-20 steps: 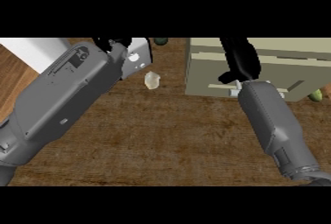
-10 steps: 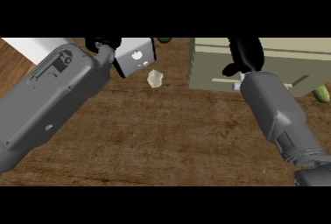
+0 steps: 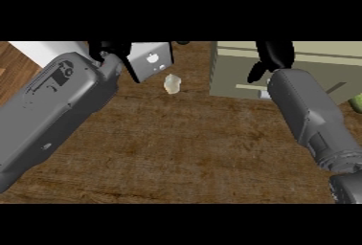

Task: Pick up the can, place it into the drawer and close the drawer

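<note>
While both grey forearms rise from the near edge, the left hand [image 3: 113,49] sits at the far left of the wooden counter [image 3: 184,153], its black fingers beside a silver box [image 3: 151,62]. This box is tilted, one flat face turned toward the viewer, and it lies partly behind the left wrist, close to the far edge of the view. Just to the near right of the box, a small pale lump [image 3: 172,83] rests on the counter, apart from both hands. At the far right stands a beige drawer unit [image 3: 233,72], its front face marked by a lighter horizontal strip. Over the top of that unit is the right hand [image 3: 272,55], thumb hanging down and separate from the fingers; whether those fingers are spread or curled cannot be told, since the top of the view cuts them off. A green object [image 3: 356,101] shows at the right edge, beside the right forearm.
</note>
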`<state>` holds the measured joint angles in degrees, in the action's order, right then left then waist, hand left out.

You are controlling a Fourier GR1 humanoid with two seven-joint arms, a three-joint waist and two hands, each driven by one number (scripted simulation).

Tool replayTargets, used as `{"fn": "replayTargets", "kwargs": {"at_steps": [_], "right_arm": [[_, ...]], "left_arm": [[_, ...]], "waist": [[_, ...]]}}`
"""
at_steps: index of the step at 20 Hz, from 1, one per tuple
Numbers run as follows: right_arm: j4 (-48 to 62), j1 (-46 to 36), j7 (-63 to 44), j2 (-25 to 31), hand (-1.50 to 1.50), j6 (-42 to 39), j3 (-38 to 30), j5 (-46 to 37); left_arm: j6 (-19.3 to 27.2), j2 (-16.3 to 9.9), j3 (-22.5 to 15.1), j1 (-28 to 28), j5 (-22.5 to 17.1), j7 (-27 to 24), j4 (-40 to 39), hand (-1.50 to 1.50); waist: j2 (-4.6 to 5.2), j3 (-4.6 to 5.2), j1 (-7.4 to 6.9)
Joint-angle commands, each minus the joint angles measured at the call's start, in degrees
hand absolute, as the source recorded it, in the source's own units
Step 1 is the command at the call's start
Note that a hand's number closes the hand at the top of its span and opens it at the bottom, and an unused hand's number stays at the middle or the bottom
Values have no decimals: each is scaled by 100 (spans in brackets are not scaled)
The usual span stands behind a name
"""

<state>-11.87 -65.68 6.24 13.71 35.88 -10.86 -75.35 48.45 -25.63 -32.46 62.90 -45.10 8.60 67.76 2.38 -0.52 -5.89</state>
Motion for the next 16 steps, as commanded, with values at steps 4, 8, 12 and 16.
{"fn": "replayTargets", "kwargs": {"at_steps": [4, 8, 12, 16], "right_arm": [[45, -590, 746, -107, -150, -604, -710, 824], [21, -618, 1226, -251, -150, -1035, -1595, 1775], [9, -698, 1472, -231, -150, -1357, -2186, 2366], [50, -768, 1690, -162, -150, -1555, -2349, 2518]], "left_arm": [[10, -177, 13, -5, 38, 212, 250, -150], [-23, -215, -16, -89, 45, 235, 350, -150], [-11, -234, 56, -251, 42, 191, 335, -150], [28, -217, 33, -270, 68, 288, 531, -150]], "waist": [[-33, 20, -141], [-52, 5, -124], [-30, 19, -70], [-40, 30, -56]]}}
